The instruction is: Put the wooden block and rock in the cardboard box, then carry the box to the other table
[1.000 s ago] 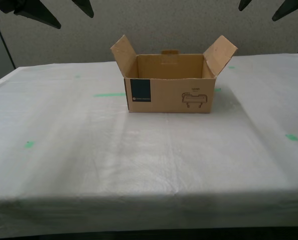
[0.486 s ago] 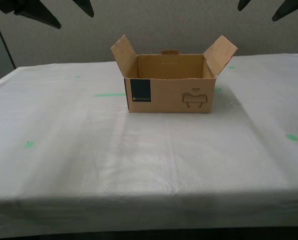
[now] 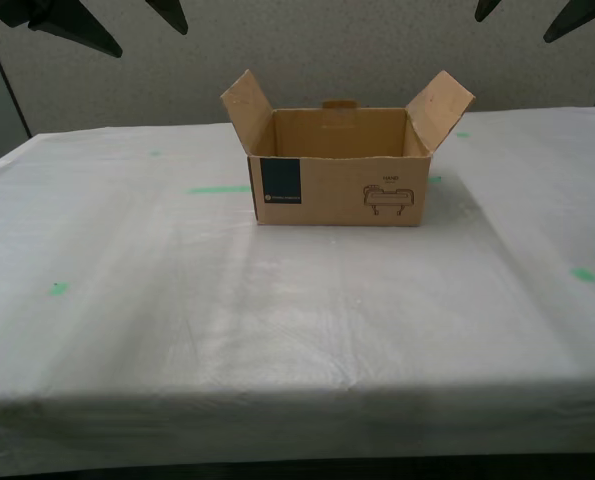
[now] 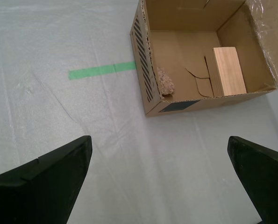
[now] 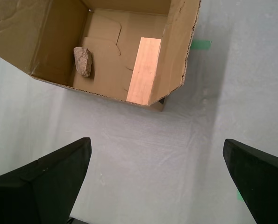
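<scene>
Sitting upper centre in the exterior view, the box [image 3: 337, 188] rests on the white surface [image 3: 277, 320], flaps open. Inside lie the block [image 5: 144, 70] and the rock [image 5: 83, 60], well apart. My first claw [image 5: 157, 182] and second claw [image 4: 160, 179] hang spread, empty, clear of it.

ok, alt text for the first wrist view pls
An open cardboard box seen from above sits on a white sheet-covered table, with a wooden block against one inner wall and a small speckled rock on the box floor. My first gripper hangs open above the sheet, short of the box, holding nothing.
</scene>
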